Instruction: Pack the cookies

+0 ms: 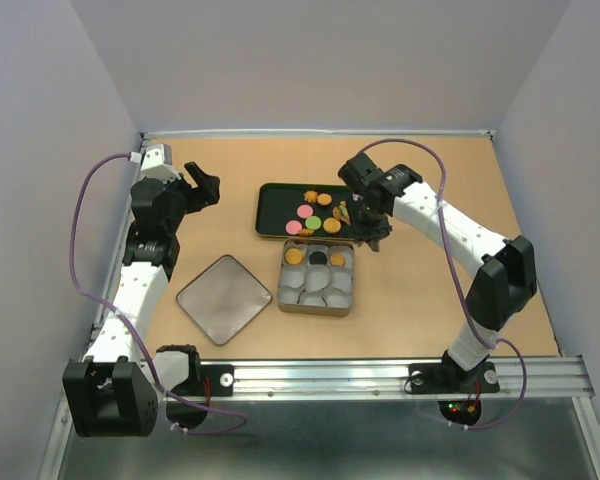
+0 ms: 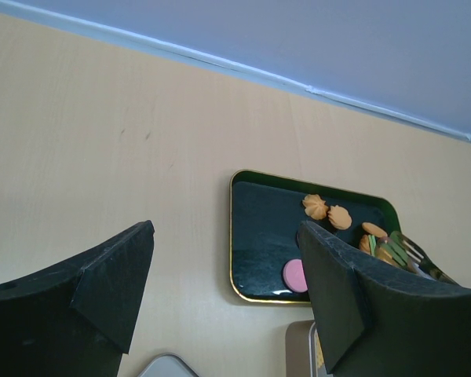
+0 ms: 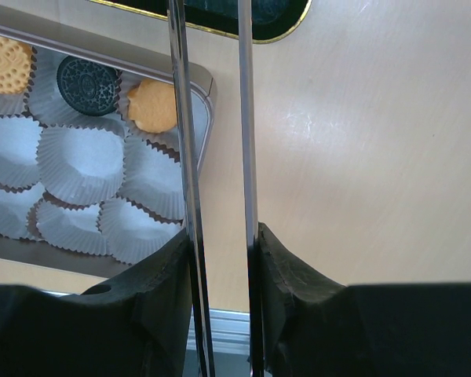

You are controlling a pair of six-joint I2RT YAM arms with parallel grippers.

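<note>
Tongs [image 3: 246, 157] in right end effector [image 3: 222, 237]; three cookies [image 3: 151, 104] in tin [image 3: 209, 88].

The left arm [image 1: 140, 285] and right arm [image 1: 450, 225] have white links and black joints. A purple cable [image 1: 77, 230] loops from each. Black wedge-shaped fingers [image 2: 102, 290].

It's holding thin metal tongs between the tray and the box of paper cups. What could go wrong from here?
The right hand grips slim, smooth tongs, so one of the round cookies might slip out on the way from the tray to the tin. The paper cups sit crowded and look flimsy; the tong tips could snag or crumple one. The blades pass close to the tin's rim and might knock it.
</note>
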